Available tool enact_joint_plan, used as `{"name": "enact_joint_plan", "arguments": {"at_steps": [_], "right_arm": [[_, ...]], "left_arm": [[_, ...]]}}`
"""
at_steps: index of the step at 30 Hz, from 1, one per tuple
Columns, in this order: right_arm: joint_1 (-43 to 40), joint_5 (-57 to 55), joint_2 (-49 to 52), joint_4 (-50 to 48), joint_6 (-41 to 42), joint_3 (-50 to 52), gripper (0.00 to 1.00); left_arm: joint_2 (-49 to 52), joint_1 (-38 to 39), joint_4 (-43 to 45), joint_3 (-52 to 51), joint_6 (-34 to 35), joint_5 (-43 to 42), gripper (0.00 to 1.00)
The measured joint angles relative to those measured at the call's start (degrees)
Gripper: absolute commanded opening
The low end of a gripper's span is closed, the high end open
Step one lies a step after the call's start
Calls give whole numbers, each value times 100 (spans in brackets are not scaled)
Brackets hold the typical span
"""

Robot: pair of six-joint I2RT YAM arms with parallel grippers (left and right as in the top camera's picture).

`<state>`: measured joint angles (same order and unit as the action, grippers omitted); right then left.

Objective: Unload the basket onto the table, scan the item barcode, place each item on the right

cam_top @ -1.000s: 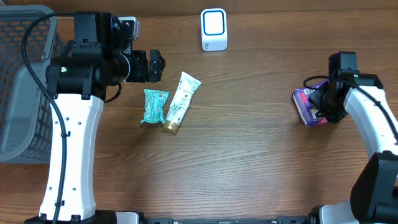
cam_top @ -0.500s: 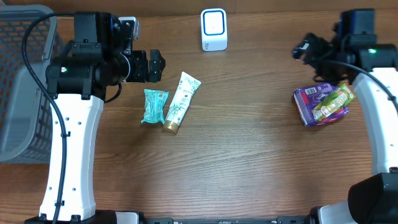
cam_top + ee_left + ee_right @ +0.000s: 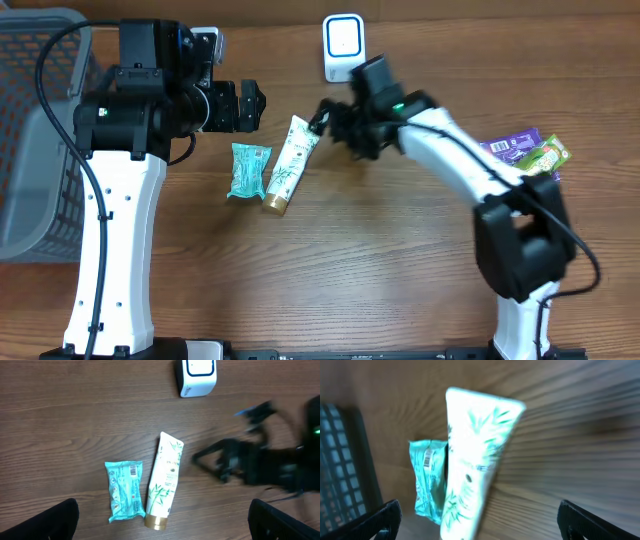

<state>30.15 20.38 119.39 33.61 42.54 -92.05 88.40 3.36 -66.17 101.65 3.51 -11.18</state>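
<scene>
basket (image 3: 25,70): grey mesh, far left | table (image 3: 350,260): brown wood

I saw the wooden table (image 3: 330,260) carrying a scanner (image 3: 343,47) top centre, teal packet (image 3: 247,170) and tube (image 3: 292,164) centre-left, purple packet (image 3: 515,148) at right.

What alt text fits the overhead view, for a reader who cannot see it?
The right arm stretches across a wooden table, its open fingers close to the top end of a white tube that lies beside a teal packet. A white scanner stands behind, a purple packet and a green one lie far right, and the left arm hovers by a grey basket.
</scene>
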Motion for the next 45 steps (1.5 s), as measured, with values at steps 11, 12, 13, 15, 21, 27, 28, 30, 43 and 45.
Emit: {"name": "enact_joint_plan", "arguments": {"at_steps": [11,12,13,15,21,27,28,30,43,45], "right_arm": [[835,-765,627,-872,483,4,84],[881,-802,658,-905,507,4,80],[953,-859,710,-955,544,4,74],[1091,-929,831,-960,570,4,61],[1169,-1069,916,-920,553,0,12],[1097,-960,890,-632,404,-129,4],[1078,-914,876,-560,352,-129,4],[964,-667,833,-417,70,-127,4],[-1156,2208,424,1639,-3029,74,32],[-1215,1812,367,2037,-3351,205,37]], "left_arm": [[0,0,0,0,0,0,100],[0,0,0,0,0,0,100],[0,0,0,0,0,0,100],[0,0,0,0,0,0,100],[0,0,0,0,0,0,100],[0,0,0,0,0,0,100],[0,0,0,0,0,0,100],[0,0,0,0,0,0,100],[0,0,2,0,0,0,100],[0,0,0,0,0,0,100]]}}
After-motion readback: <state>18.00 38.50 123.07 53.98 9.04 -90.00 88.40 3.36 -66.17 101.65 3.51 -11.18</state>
